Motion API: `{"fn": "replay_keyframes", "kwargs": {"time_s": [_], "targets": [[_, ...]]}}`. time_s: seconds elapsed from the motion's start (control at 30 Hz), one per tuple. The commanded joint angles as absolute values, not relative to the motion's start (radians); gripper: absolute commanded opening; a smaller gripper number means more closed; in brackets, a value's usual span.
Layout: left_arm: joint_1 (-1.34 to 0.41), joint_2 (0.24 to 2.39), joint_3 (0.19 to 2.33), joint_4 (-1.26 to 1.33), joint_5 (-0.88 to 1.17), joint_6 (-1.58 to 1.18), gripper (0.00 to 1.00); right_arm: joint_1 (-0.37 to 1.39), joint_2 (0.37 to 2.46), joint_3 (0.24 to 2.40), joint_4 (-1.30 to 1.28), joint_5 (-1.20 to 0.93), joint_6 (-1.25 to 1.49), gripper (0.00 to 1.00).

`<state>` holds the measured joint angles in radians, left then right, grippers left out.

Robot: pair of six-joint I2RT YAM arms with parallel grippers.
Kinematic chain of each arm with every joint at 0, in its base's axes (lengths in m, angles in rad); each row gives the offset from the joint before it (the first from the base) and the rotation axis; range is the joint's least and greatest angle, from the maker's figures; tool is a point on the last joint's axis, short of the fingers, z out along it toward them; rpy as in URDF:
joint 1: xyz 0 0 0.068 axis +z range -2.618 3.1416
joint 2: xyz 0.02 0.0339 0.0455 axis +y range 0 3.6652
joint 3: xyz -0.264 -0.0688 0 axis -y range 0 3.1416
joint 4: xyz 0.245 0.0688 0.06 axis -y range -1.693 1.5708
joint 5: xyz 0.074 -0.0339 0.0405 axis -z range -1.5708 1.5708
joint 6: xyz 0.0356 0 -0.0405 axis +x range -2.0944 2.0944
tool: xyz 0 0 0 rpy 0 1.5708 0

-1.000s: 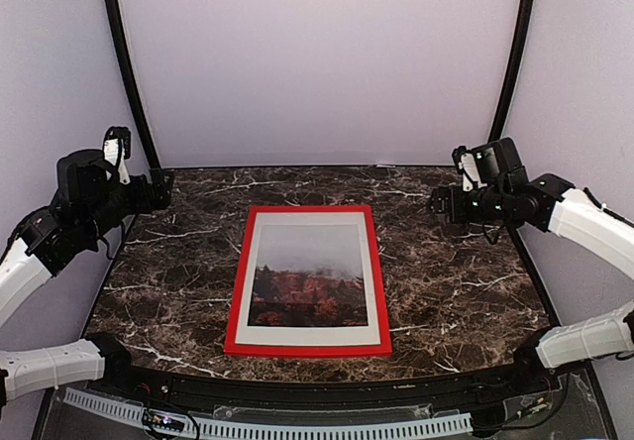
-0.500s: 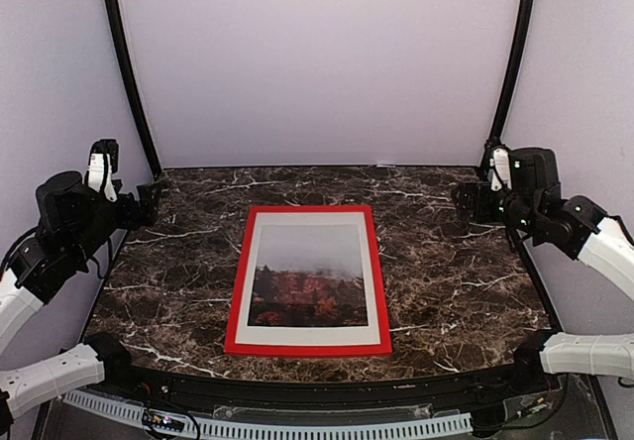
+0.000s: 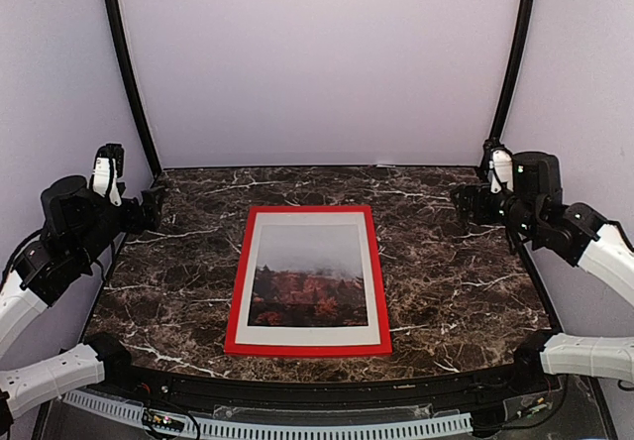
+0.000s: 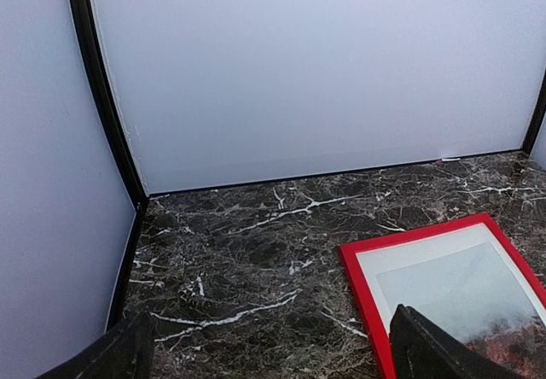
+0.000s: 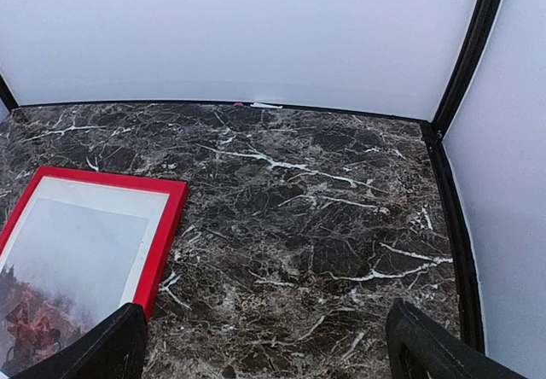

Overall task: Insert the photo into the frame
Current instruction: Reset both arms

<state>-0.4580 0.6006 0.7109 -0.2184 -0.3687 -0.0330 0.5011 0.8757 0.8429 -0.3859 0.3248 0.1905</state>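
Honestly, your thin red rectangular picture frame (image 3: 308, 347) lies flat on the dark marble tabletop (image 3: 446, 281), long axis running near to far, with the misty red-foliage photo print (image 3: 309, 276) already inside its cream mat (image 3: 309, 334). Farther back, left gripper (image 3: 149, 207) and right gripper (image 3: 466, 202) hang spread wide, empty, flanking it about equally near.

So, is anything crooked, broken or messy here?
Nothing stands out. The red frame lies flat on the table, with the photo sitting straight inside its pale border. No cracks or spills show. The left tool and right tool hang open at the sides, touching nothing.
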Motion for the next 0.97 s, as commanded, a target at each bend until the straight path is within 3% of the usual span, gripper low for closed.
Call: {"fn": "replay_keyframes", "kwargs": {"time_s": [0.0,0.93], "targets": [[-0.456,0.589,0.693,-0.184,-0.375,-0.026,0.99,0.497,0.874,0.831,-0.336,0.315,0.177,0.99],[-0.456,0.570,0.683,-0.196,-0.360,-0.035,0.99,0.497,0.825,0.812,-0.343,0.328,0.194,0.99]]}}
